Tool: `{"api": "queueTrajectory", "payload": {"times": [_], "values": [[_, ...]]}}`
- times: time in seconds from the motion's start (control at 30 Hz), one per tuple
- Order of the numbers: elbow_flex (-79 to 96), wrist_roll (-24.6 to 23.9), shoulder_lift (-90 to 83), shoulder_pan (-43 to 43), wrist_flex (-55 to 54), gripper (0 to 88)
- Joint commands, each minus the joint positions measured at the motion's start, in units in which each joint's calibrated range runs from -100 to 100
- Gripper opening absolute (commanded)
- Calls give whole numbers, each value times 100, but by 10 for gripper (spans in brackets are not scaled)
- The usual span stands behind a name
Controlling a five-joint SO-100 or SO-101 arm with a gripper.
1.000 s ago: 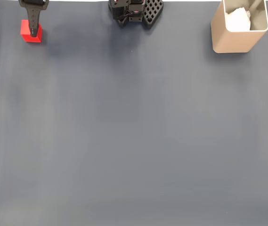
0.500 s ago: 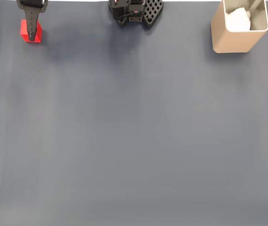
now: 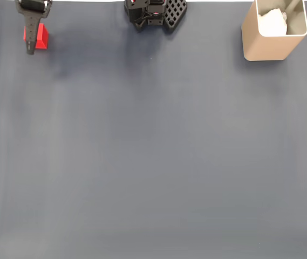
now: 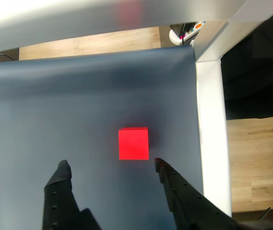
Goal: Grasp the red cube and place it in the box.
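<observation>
wrist view: gripper [image 4: 111, 165] spread wide, holding nothing; red cube [image 4: 134, 143] sits on the dark mat just ahead of the fingertips, closer to the right finger than the left, faces roughly square to the jaw line, so i'd say the next move is straight forward and down. fixed view: cube [image 3: 41, 36] at top left, touching the gripper [image 3: 30, 48] in the picture, box [image 3: 274, 32] well apart at top right.
</observation>
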Motion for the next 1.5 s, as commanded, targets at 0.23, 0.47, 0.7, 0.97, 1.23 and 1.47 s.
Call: {"api": "queueTrajectory", "payload": {"times": [0.23,0.47,0.7,0.97,1.23,1.47], "values": [[-370,-103,349,-120,-497,423],[-406,-137,539,-155,-653,424],[-406,-122,686,-106,-784,424],[-406,-107,808,-42,-923,425],[-406,-20,834,178,-1022,429],[-224,68,652,363,-956,430]]}}
